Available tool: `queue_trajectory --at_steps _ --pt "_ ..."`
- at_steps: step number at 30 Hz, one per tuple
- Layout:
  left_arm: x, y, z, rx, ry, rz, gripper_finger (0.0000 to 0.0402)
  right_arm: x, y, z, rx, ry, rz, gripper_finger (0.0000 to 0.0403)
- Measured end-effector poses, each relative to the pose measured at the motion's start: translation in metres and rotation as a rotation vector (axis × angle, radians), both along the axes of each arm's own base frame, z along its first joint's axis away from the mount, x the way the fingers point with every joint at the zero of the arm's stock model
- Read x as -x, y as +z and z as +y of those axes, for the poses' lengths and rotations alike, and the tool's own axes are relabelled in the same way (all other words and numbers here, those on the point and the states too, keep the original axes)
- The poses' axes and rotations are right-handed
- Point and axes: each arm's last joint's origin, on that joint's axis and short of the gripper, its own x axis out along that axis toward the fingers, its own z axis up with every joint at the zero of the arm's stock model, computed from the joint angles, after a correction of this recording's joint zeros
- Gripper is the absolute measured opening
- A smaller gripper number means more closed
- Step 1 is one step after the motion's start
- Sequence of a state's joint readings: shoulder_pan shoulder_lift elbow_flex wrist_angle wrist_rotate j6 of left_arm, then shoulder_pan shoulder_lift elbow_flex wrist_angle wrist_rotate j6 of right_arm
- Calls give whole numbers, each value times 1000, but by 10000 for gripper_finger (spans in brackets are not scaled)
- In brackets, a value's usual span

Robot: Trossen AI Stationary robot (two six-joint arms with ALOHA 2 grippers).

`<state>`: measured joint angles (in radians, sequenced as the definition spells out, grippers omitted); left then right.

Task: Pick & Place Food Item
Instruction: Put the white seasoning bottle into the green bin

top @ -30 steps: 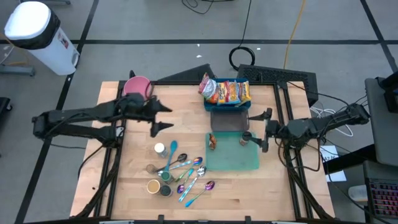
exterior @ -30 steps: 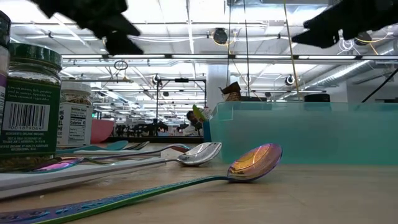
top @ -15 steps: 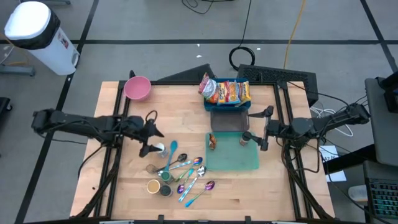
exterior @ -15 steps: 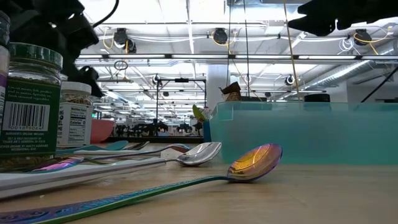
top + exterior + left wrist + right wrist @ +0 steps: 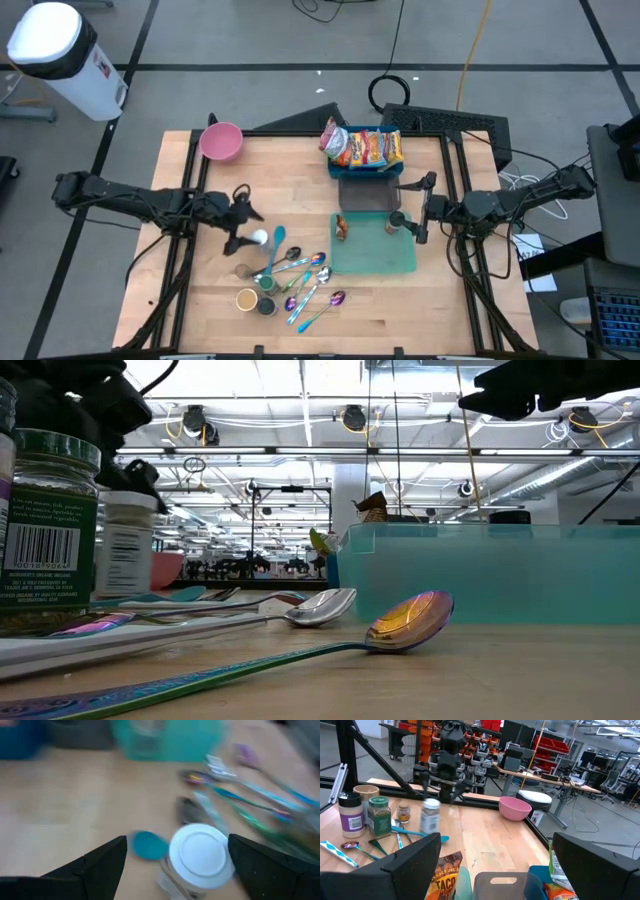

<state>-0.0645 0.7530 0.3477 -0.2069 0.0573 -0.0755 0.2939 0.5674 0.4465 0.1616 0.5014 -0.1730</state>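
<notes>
A white-lidded spice jar (image 5: 258, 238) stands on the table at the far end of a cluster of jars and spoons. My left gripper (image 5: 245, 228) is open, low over the table, slanting down, with its fingers on either side of the jar's lid (image 5: 200, 856). In the low view the jar (image 5: 125, 550) looks blurred and leaning. Snack packets (image 5: 364, 148) fill a blue bin at the far edge. A taco snack bag (image 5: 342, 227) lies at the left edge of a teal tray (image 5: 380, 258). My right gripper (image 5: 427, 207) is open, level, above the tray's right end. My left gripper has the jar's lid between its open fingers, nearer to one finger (image 5: 260, 865). I cannot tell whether that finger touches the jar. The jar's base is on the table.
A pink bowl (image 5: 221, 141) sits at the far left corner. A dark grey bin (image 5: 365, 193) stands between the blue bin and the teal tray. Several spoons (image 5: 305, 280) and more spice jars (image 5: 255, 297) lie near the front. Bare wood shows at the table's middle and right front.
My left gripper has swung from beside the pink bowl toward the table's near edge and down, ending around the white-lidded jar with its fingers still open. In the low view the jar has shifted a little and now leans.
</notes>
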Motion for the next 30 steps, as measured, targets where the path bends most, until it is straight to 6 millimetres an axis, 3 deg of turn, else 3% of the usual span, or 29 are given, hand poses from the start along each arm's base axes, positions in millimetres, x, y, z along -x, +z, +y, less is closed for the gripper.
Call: queue_trajectory --at_steps 4,14,26,30 --pt "-2 3 6 -87 138 -35 349 0 1 0 -2 0 -6 375" --pt "6 -6 -3 15 156 39 349 0 1 0 11 1 -5 376" --pt "23 -67 -2 -17 313 -35 349 0 1 0 27 1 -2 375" --pt "28 -78 0 -44 314 -39 349 0 1 0 27 1 -3 375"
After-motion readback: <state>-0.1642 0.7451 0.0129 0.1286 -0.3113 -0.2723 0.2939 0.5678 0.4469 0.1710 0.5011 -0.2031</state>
